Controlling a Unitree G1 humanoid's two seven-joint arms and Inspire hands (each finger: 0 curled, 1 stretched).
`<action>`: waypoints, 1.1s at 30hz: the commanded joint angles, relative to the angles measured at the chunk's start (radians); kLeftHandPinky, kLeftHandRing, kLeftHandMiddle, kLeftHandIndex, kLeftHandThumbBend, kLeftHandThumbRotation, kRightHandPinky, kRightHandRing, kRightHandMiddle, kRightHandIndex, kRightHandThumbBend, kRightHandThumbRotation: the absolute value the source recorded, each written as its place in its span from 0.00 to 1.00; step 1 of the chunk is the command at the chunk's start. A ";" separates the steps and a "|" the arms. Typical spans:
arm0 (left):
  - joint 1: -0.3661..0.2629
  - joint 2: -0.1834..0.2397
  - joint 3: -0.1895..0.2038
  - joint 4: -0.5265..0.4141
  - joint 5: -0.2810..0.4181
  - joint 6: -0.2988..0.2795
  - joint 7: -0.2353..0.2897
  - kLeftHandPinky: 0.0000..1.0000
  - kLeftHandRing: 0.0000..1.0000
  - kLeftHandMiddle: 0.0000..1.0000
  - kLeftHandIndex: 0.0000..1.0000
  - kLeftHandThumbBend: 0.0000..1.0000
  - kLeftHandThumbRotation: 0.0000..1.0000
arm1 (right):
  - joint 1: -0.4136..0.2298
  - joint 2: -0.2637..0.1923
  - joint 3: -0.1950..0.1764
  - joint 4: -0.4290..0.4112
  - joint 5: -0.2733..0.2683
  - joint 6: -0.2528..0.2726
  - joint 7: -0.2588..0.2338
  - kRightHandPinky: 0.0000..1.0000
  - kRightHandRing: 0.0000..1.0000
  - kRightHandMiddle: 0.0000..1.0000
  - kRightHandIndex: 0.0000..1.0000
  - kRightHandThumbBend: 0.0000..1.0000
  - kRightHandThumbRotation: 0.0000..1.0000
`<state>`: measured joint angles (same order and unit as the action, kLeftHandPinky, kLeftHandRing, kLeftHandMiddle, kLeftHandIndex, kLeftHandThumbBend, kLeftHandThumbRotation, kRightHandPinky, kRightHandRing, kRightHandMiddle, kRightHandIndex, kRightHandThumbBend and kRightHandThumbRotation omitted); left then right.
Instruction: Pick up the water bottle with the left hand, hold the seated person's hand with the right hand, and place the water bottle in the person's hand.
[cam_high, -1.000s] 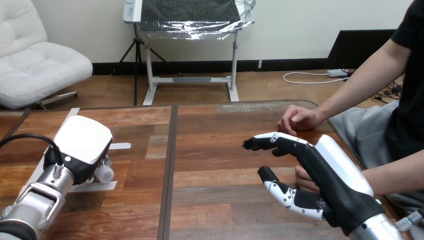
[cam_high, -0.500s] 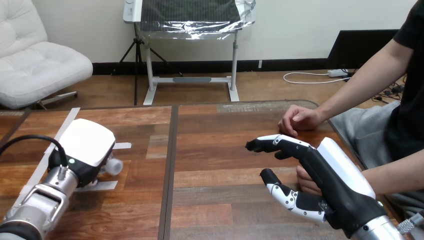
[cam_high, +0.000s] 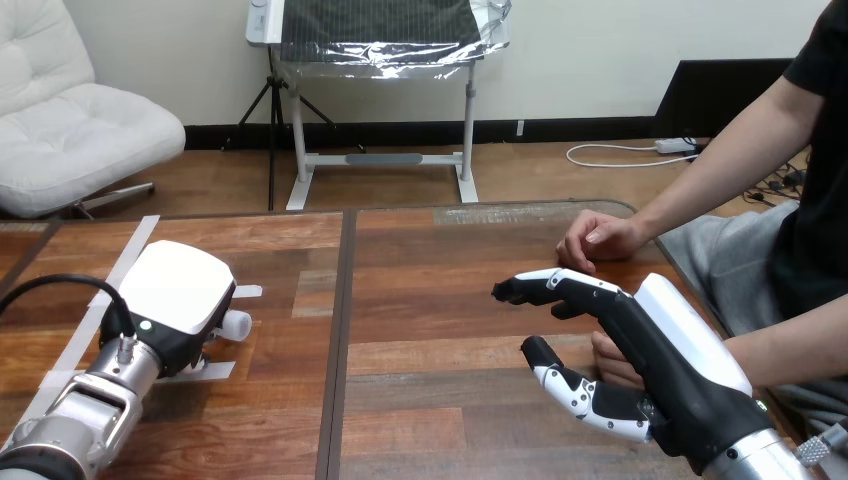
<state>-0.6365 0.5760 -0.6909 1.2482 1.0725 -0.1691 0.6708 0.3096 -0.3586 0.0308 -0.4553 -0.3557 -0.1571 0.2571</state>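
Observation:
The water bottle (cam_high: 236, 325) shows as a pale capped end poking out to the right from under my left hand (cam_high: 175, 300), at the table's left. My left hand is closed over it, and the rest of the bottle is hidden beneath the white shell. At the right, my right hand (cam_high: 650, 345) is open, with straight fingers pointing left and the thumb spread below. The person's hand (cam_high: 608, 362) lies on the table below and behind it, mostly hidden. My fingers are not curled round it. The person's other hand (cam_high: 597, 240) rests loosely closed on the table further back.
White tape strips (cam_high: 128, 258) lie on the wooden table (cam_high: 440, 300) around my left hand. A dark seam (cam_high: 340, 330) runs front to back down the table's middle. The person's forearm (cam_high: 800, 345) comes in over the right edge.
My left hand has shifted a little right, with the bottle's capped end moving along under it. My right hand and the person's hands have hardly moved.

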 joint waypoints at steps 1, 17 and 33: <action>-0.028 0.008 0.000 -0.008 -0.020 -0.017 0.036 0.40 0.40 0.42 0.46 0.67 0.00 | -0.043 -0.004 -0.006 -0.052 -0.002 0.006 -0.002 0.76 0.80 0.78 0.74 0.24 0.00; -0.005 0.015 0.018 -0.037 -0.048 -0.060 0.065 0.44 0.44 0.44 0.48 0.69 0.00 | -0.054 -0.005 0.001 -0.058 -0.012 0.030 0.006 0.77 0.80 0.78 0.74 0.23 0.00; 0.045 0.029 0.023 -0.132 -0.081 -0.080 0.085 0.51 0.50 0.52 0.50 0.68 0.00 | -0.067 -0.006 0.004 -0.051 -0.007 0.032 0.012 0.77 0.80 0.78 0.73 0.23 0.00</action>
<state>-0.5740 0.5826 -0.6856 1.1763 1.0070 -0.2457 0.7215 0.3070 -0.3581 0.0336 -0.4725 -0.3666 -0.1250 0.2681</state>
